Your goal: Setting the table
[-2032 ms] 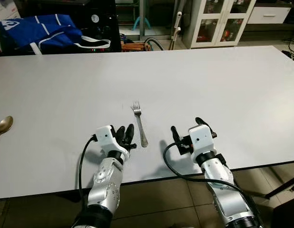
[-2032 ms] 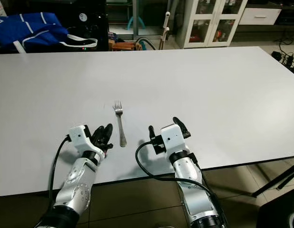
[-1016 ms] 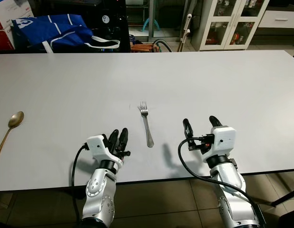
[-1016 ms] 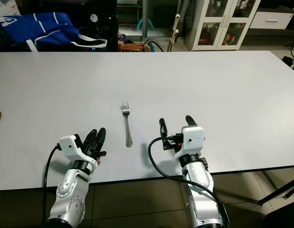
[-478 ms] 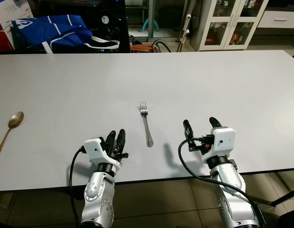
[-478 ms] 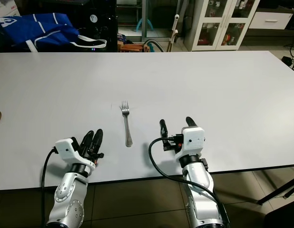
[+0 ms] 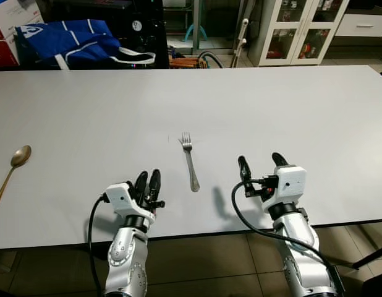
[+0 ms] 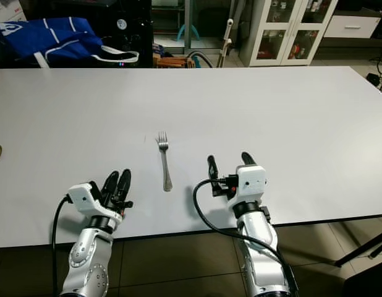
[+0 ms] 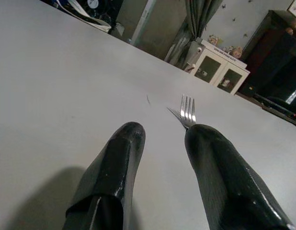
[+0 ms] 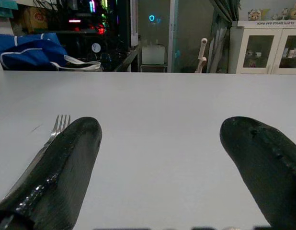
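Note:
A silver fork [image 7: 190,164] lies on the white table [image 7: 271,105], tines pointing away from me. My left gripper [image 7: 148,181] rests near the table's front edge, left of the fork's handle and apart from it. Its fingers [image 9: 120,158] are slightly apart with nothing between them, and the fork's tines [image 9: 187,111] show beyond them. My right gripper [image 7: 259,161] stands wide open and empty to the right of the fork, whose tines [image 10: 54,129] show beside one of its fingers. A gold spoon [image 7: 15,162] lies at the table's far left edge.
A blue bag [image 7: 73,37] sits behind the table's far left corner beside dark equipment. A white cabinet with glass doors [image 7: 296,31] stands at the back right. Tiled floor shows below the table's front edge.
My left gripper has drawn back toward the front edge and to the left, away from the fork. The fork and right gripper have stayed put over the last second.

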Tool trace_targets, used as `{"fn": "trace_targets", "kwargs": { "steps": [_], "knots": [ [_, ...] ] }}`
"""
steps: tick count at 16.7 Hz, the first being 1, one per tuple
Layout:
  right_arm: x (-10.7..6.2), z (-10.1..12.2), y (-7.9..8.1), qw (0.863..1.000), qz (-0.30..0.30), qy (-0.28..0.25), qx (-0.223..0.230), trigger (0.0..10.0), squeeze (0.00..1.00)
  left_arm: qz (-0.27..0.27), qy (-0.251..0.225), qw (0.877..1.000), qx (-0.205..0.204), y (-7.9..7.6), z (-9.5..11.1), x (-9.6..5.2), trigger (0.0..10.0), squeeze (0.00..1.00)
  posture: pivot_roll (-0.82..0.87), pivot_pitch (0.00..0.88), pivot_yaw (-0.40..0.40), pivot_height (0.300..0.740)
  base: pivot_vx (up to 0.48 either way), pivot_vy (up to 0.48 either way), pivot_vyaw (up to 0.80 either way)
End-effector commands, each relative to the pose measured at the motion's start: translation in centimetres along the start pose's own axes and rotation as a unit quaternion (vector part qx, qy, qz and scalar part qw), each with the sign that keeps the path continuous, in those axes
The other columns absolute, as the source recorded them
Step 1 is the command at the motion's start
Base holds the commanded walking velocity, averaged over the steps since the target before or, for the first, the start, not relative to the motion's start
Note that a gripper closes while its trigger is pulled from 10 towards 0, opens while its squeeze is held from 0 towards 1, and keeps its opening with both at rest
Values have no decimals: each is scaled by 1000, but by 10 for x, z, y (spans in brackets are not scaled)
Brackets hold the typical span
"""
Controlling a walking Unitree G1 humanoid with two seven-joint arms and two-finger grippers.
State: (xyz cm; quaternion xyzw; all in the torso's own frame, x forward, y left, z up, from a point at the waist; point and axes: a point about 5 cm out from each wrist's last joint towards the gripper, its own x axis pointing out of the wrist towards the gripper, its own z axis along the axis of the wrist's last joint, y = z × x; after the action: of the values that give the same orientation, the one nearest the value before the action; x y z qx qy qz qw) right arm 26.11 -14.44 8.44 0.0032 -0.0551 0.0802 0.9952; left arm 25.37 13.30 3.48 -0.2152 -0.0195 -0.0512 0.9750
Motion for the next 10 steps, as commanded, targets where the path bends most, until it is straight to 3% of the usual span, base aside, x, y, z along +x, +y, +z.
{"fn": "trace_targets", "kwargs": {
  "steps": [1, 10],
  "knots": [
    [1, 1, -1, 1000, -3, -2, -1, 10000, 0, -56, 43, 969, 236, 12, 90, 17, 10000, 0, -192, 0, 149, 731, 0, 0, 0],
    [1, 1, -1, 1000, -3, -2, -1, 10000, 0, -56, 43, 969, 236, 12, 90, 17, 10000, 0, -192, 0, 149, 731, 0, 0, 0]
  ]
}}
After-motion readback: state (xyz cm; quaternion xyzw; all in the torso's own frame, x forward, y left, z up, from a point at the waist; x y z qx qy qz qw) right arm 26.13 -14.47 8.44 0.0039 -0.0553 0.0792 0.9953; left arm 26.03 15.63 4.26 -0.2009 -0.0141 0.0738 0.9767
